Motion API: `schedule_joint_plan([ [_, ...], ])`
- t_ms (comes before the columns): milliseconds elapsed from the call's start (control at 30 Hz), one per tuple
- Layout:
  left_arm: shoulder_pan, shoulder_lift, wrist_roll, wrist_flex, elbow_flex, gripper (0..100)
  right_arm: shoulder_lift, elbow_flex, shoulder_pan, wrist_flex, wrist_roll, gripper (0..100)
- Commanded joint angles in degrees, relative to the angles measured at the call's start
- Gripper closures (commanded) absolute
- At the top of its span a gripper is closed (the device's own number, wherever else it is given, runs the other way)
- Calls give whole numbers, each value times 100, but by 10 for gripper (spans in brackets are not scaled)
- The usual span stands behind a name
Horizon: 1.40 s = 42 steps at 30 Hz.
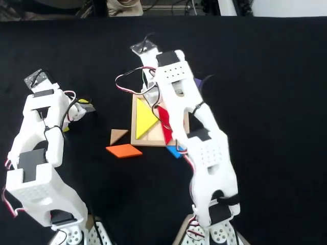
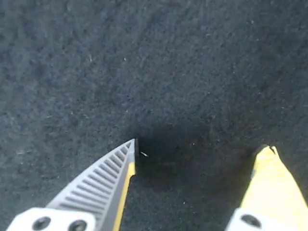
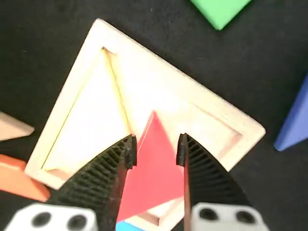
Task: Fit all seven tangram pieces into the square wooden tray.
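While right pincer (image 3: 155,148) stands parted astride red triangle (image 3: 154,178), at 3 o'clock in tray (image 1: 134,122): advise seating it flush beside yellow triangle (image 1: 144,118), flat. Left pincer (image 2: 197,154): open, empty, surface's 9 o'clock.

One square wooden tray (image 1: 147,142) is sitting on one black surface (image 1: 276,76). Seven coloured pieces are showing in all, one of each colour. Two of them, a yellow triangle (image 1: 144,118) and a red triangle (image 1: 165,127), are sitting at the tray. Five are lying outside it:
- Two at its 8 o'clock, a tan triangle (image 1: 117,136) and an orange piece (image 1: 124,150).
- One light blue piece (image 1: 174,151) at 5 o'clock.
- One purple piece (image 1: 198,81) at 1 o'clock.
- One green piece (image 3: 219,8) lying apart from the tray.

Two white arms, the left arm (image 1: 38,132) and the right arm (image 1: 204,143), are standing over the surface.
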Motion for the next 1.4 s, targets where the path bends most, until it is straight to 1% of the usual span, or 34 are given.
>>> schedule_joint_plan([
  [0,-31,-105,79,-88,-57,629,338,-840,-53,246,-62,849],
  [200,-31,-105,79,-88,-57,629,1051,-1807,-18,615,-18,850],
  [400,31,-105,70,-88,-57,629,1578,-2237,-9,870,-9,858],
  [467,31,-105,70,-88,-57,629,1657,-2299,-9,914,-9,897],
  [567,22,-105,70,-88,-57,629,1684,-2325,0,914,-9,992],
  [633,22,-105,70,-88,-66,629,1675,-2325,9,923,0,978],
  [767,22,-97,70,-88,-66,629,1657,-2325,18,923,299,988],
  [933,22,-97,70,-88,-66,629,1411,-2484,35,1011,352,988],
  [1067,22,-97,70,-88,-66,629,971,-2246,26,1029,668,988],
  [1267,22,-97,70,-97,-66,629,259,-1174,9,1029,1134,988],
  [1367,22,-97,62,-97,-66,629,-13,-822,35,985,1240,987],
])
